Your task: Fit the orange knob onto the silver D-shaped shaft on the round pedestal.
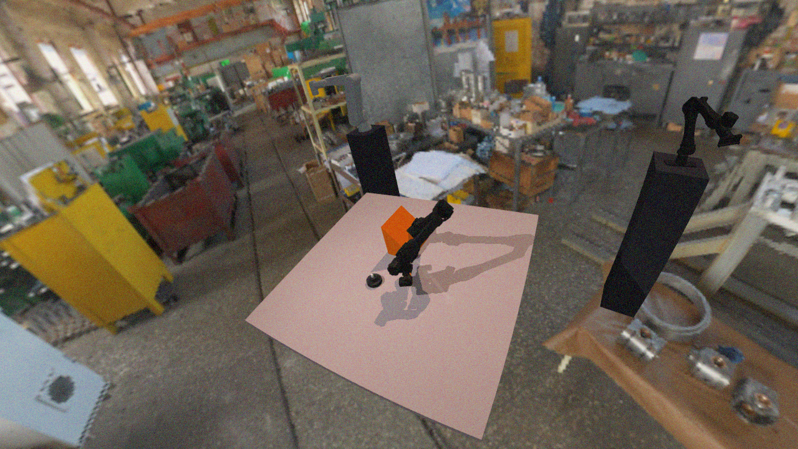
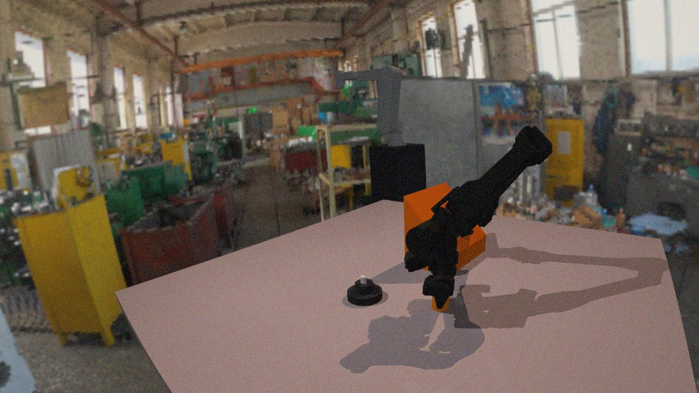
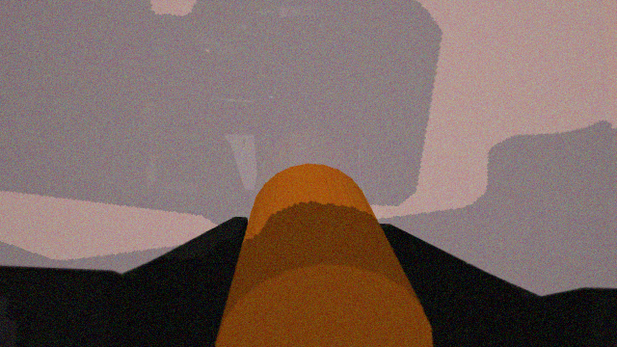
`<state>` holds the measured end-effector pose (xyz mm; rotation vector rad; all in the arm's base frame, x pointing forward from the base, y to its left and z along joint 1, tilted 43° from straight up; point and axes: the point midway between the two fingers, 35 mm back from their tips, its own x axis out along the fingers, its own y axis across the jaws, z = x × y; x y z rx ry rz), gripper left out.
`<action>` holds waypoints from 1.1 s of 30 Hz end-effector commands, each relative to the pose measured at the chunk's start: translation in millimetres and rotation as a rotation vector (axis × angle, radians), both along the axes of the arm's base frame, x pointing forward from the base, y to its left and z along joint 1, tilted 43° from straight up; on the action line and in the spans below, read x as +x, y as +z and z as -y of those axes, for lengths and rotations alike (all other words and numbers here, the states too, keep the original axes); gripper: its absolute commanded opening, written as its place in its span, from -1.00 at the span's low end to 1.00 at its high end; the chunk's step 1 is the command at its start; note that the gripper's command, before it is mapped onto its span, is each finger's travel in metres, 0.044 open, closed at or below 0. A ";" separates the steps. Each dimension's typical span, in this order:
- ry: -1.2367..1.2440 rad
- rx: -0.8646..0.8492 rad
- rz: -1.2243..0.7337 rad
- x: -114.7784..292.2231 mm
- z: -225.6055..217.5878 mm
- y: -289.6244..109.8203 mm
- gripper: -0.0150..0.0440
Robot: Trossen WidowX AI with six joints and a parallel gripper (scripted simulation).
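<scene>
Two black fingers flank the orange knob (image 3: 318, 270) in your wrist view, one on each side, their inner edges meeting the knob's curved wall with no gap showing. They are roughly half closed and stopped against it, so your gripper (image 2: 438, 292) is pinching the knob across its width. You see the knob from above and behind here, its far rounded end catching light while the nearer part lies in shade; its underside, and the hole in it, is hidden from you.

Take the round pedestal (image 2: 364, 293) as your landmark. In the exterior view the gripper and knob (image 2: 440, 304) stand to the right of the pedestal, near it but apart, with bare table top (image 2: 273, 313) between them. Only the knob's lower end shows below the fingertips, and it sits at the table surface; you cannot tell whether it rests on the table or is barely lifted. The silver D-shaped shaft (image 2: 362, 280) rises upright from the pedestal's centre, uncovered; its flat side is too small to make out.

From the top view the pedestal (image 1: 373, 280) and the gripper (image 1: 405, 280) sit side by side. Behind the gripper, farther from the pedestal, stands the orange block (image 2: 421, 207) that carries the arm (image 2: 481, 195), which slopes down from its raised elbow toward the knob.
</scene>
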<state>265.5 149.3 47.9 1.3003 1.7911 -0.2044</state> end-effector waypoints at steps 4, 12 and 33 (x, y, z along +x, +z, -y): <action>-0.003 -0.003 -0.004 4.2 9.0 7.5 -0.49; -0.003 -0.010 -0.003 10.2 26.4 23.5 -0.49; -0.003 -0.013 -0.004 18.1 73.5 69.2 -0.49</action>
